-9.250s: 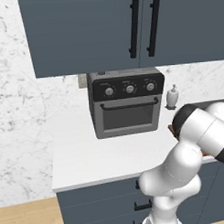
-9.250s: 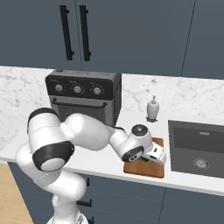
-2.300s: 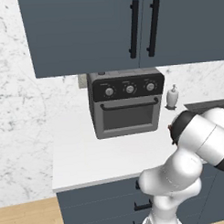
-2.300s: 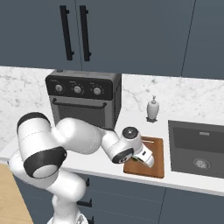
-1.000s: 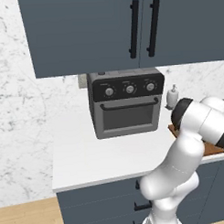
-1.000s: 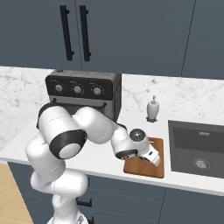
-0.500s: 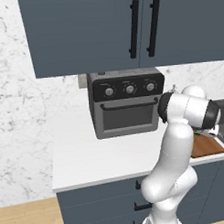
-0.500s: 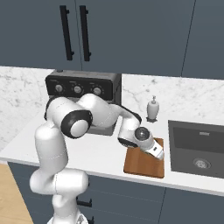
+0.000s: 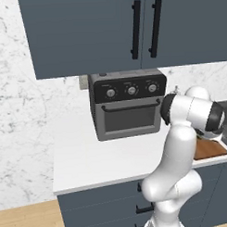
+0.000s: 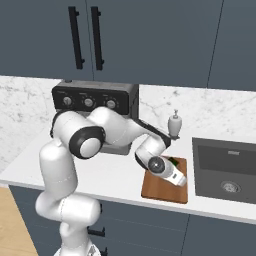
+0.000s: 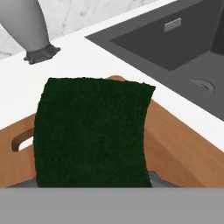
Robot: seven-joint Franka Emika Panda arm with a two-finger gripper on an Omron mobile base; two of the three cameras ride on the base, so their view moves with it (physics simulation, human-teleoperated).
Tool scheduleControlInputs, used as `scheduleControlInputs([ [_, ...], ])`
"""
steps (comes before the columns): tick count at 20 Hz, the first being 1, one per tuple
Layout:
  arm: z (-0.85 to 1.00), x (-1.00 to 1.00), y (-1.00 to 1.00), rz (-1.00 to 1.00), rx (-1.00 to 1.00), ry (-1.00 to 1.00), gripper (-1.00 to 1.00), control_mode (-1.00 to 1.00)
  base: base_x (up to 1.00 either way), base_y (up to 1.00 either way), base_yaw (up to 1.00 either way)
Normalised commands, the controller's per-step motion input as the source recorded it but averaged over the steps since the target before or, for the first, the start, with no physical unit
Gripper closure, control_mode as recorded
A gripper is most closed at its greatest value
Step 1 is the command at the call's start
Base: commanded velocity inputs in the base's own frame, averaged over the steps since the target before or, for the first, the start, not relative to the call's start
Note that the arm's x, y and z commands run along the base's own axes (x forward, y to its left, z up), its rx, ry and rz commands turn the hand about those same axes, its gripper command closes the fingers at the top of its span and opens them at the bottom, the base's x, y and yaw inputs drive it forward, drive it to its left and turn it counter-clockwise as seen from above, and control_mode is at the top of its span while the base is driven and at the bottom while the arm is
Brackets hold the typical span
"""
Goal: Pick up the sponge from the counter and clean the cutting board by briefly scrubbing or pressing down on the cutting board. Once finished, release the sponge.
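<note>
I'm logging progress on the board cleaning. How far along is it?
Done: the sponge is off the counter and gripped in the shut jaws of the gripper. In hand: the sponge hangs over the cutting board beside the sink; whether it presses on the wood cannot be told. Left: finish the scrub or press, then release the sponge.

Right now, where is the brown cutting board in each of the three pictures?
Left base view: the cutting board peeks out at the right edge, behind the white arm.
Right base view: it lies on the counter, just left of the sink, right of centre.
Hand view: it spreads across the lower half, under the dark green sponge.
Shared landmark: the toaster oven in both base views; the sink links the right base and hand views.
</note>
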Motion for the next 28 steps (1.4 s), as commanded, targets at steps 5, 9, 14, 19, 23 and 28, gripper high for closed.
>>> scheduleControlInputs([
  [5, 0.42, -0.55, 0.0, 0.03, 0.0, 0.06, 1.0, -1.0, 0.0, 0.0, 0.0],
  [9, 0.63, -0.65, 0.0, 0.07, 0.0, 0.09, 1.0, -1.0, 0.0, 0.0, 0.0],
  [14, 0.64, -0.48, 0.0, 0.09, 0.0, 0.03, 1.0, -1.0, 0.0, 0.0, 0.0],
  [19, 0.92, -0.04, 0.0, 0.09, 0.03, 0.0, 1.0, -1.0, 0.0, 0.0, 0.0],
  [23, 1.0, 0.0, 0.0, 0.1, 0.09, 0.03, 1.0, -1.0, 0.0, 0.0, 0.0],
  [28, 1.0, 0.0, 0.0, 0.16, 0.13, 0.2, 1.0, -1.0, 0.0, 0.0, 0.0],
])
